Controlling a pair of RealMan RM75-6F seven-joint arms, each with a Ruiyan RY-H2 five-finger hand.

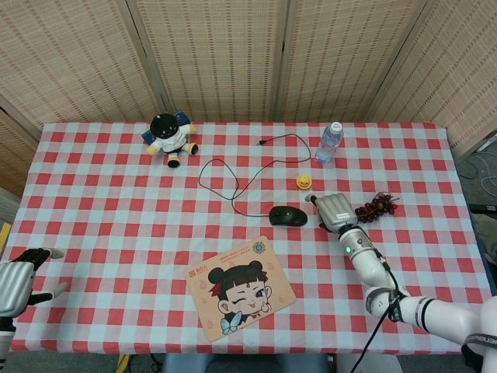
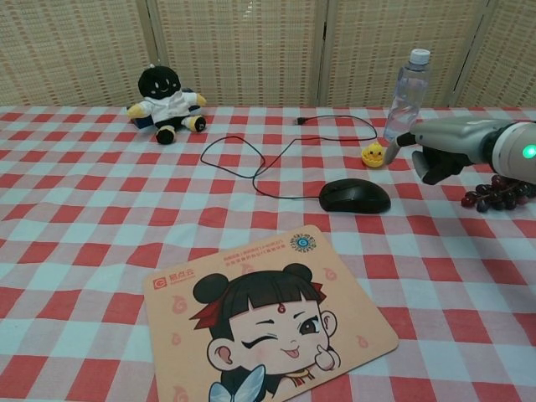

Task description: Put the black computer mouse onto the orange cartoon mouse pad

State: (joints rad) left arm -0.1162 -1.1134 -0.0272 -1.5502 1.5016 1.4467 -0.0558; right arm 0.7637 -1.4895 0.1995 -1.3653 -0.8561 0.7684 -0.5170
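The right hand (image 1: 334, 211) hovers low over the checked tablecloth (image 1: 109, 210), holding nothing. The chest view shows its fingers (image 2: 435, 163) curled down and apart, which the head view, looking at its grey back, hides. Only the head view catches the left hand (image 1: 15, 273) at the near left corner, empty, fingers loosely spread.

Just to the left of the right hand, close but not touched, sits the 1 black mouse (image 1: 288, 216), smooth and domed, resting on the cloth. Its thin cable (image 1: 225, 183) loops away toward the far side. Nearer the robot and further left lies the 1 mouse pad (image 1: 241, 287), a flat orange rectangle with rounded corners, printed with a winking cartoon face and only a little apart from the mouse.

Just beyond the right hand stands 1 small yellow duck (image 1: 304, 182), and past that 1 clear plastic bottle (image 1: 329, 143). On the hand's right lies 1 bunch of dark grapes (image 1: 376, 207). Far off to the left sits 1 plush doll (image 1: 171, 137) with a black head. Woven screens (image 1: 233, 54) close off the back.
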